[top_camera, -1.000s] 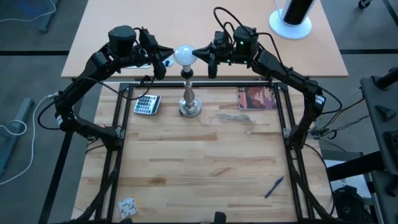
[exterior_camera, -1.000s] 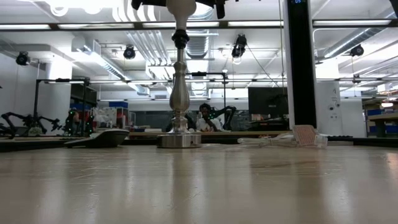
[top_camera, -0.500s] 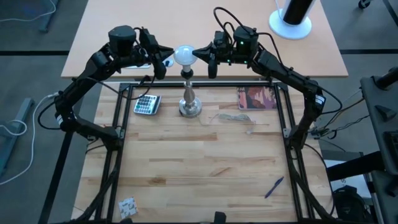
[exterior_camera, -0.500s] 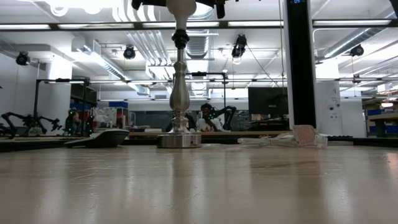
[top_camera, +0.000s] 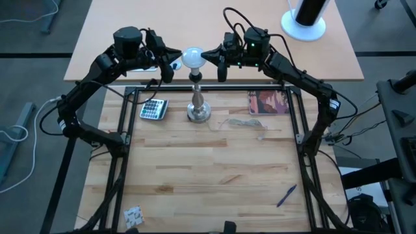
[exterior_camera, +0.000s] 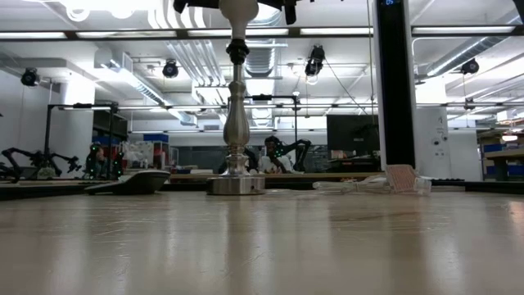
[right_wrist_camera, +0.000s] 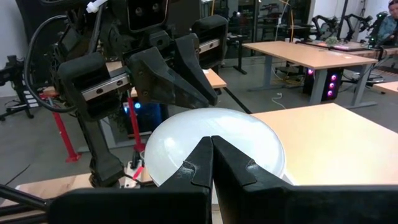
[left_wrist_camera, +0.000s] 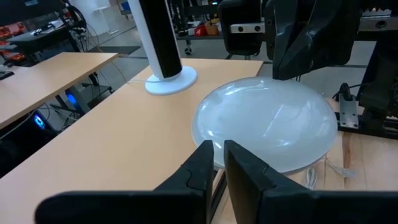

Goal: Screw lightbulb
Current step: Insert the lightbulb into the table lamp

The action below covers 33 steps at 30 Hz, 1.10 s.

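The lightbulb (top_camera: 192, 57) is perched on top of the silver lamp stand (top_camera: 198, 104), which stands near the far edge of the desk (top_camera: 208, 175), roughly at the middle of that edge. How far the threads are seated in the black socket can't be made out.

The bulb is flanked by both grippers. The left gripper (top_camera: 170, 67) is nearly pressed together, only a sliver of gap showing, tips just at the bulb's side and nothing pinched. The right gripper (top_camera: 220, 63) is fully pressed together against the opposite side, also holding nothing.

So the glass is only being nudged by closed tips, not gripped. Risks from here:
- slipping on smooth frosted glass, so no turn gets transferred
- an uneven sideways push, by which the tall narrow stand could be tipped
- cross-threading if the bulb gets pushed off vertical
- the bulb popped out and dropped toward the calculator (top_camera: 153, 109) or the loose string (top_camera: 244, 123) if it's barely seated
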{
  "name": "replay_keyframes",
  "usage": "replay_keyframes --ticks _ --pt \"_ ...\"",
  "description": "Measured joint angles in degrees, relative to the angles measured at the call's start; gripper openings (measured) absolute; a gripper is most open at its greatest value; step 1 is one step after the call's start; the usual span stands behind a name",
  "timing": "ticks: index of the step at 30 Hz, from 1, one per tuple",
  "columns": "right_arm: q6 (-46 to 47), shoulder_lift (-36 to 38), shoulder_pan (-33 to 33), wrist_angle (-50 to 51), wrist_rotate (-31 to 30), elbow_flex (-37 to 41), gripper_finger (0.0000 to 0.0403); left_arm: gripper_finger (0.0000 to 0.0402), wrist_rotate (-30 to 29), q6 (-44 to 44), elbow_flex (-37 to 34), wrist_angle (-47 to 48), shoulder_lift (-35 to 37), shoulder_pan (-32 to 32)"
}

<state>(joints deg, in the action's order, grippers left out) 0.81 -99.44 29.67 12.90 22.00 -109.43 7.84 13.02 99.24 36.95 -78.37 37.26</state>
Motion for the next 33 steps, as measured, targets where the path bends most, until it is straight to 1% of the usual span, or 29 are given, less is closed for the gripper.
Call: replay_keyframes --ticks 8,15,19,25,33 --pt "0.0 0.0 0.0 0.0 0.0 0.0 0.0000 0.0038 0.0 0.0 0.0 0.0 0.0 0.0" --pt "0.0 0.0 0.0 0.0 0.0 0.0 0.0000 0.0024 0.0 0.0 0.0 -0.6 0.1 0.0" --pt "0.0 0.0 -0.1 -0.2 0.1 0.0 0.0000 0.0022 0.4 0.0 1.5 -0.8 0.2 -0.1" --pt "-0.1 0.0 0.0 -0.1 0.1 0.0 0.0000 0.0032 0.3 0.0 4.1 -0.9 0.5 0.1" --pt "-0.7 0.0 0.0 -0.8 -0.5 0.0 0.0000 0.0049 0.3 -0.2 4.2 1.0 0.5 0.0"
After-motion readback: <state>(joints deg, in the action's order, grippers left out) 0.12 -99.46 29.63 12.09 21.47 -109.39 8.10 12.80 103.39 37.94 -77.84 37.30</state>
